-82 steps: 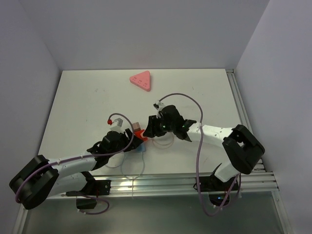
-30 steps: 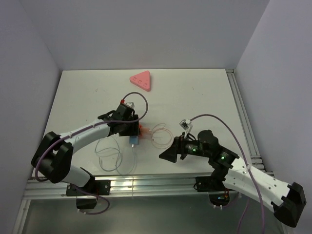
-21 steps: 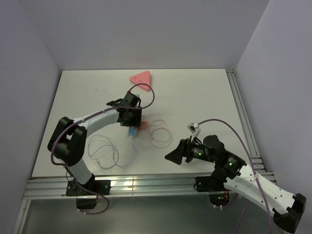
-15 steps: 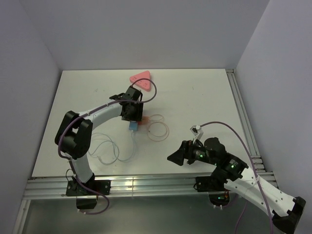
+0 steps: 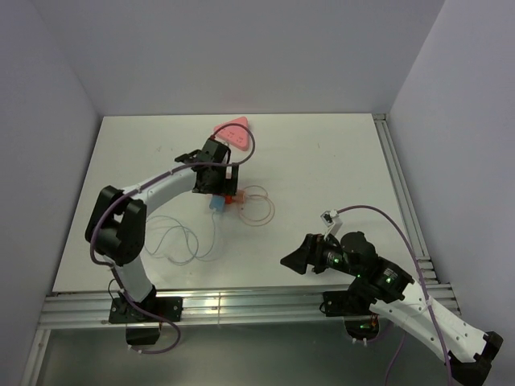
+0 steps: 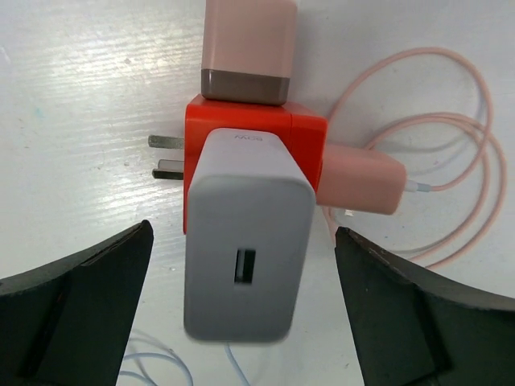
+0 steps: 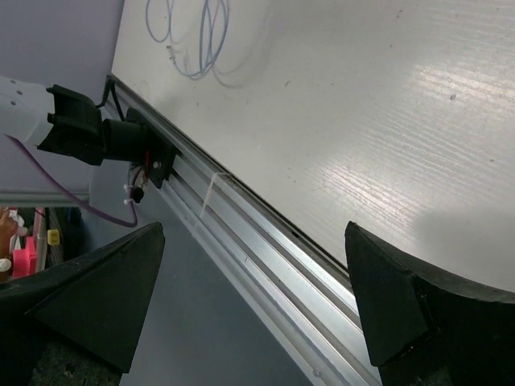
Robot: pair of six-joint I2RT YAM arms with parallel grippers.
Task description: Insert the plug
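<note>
The left tool (image 5: 218, 183) is held above the middle of the worktop (image 5: 322, 161), pointing down, with its fingers (image 6: 76, 318) spread wide. Nothing is gripped by it. In the left wrist view a clear gap is seen on each side between the fingers and the grey-white plug (image 6: 245, 241) that lies between them.

The grey-white plug is seated in the upper face of the orange adapter (image 6: 306, 149), which rests on the worktop. A slot-shaped port is shown on the plug's outer face. Two flat metal prongs (image 6: 165, 157) stick out of the adapter's left side in that view. A pink charger (image 6: 248, 44) is plugged into the adapter's far side, and a second pink plug (image 6: 362, 181) into its right side. From the latter a pink cable (image 6: 475, 121) is laid in loops on the worktop. A white cable (image 5: 173, 241) is coiled nearer the left arm's base.

A pink triangular piece (image 5: 233, 133) lies towards the far edge.

The right tool (image 5: 291, 259) is held well apart from the adapter, over the near edge by the metal rail (image 7: 265, 265). Its fingers are fully spread and nothing is held.
</note>
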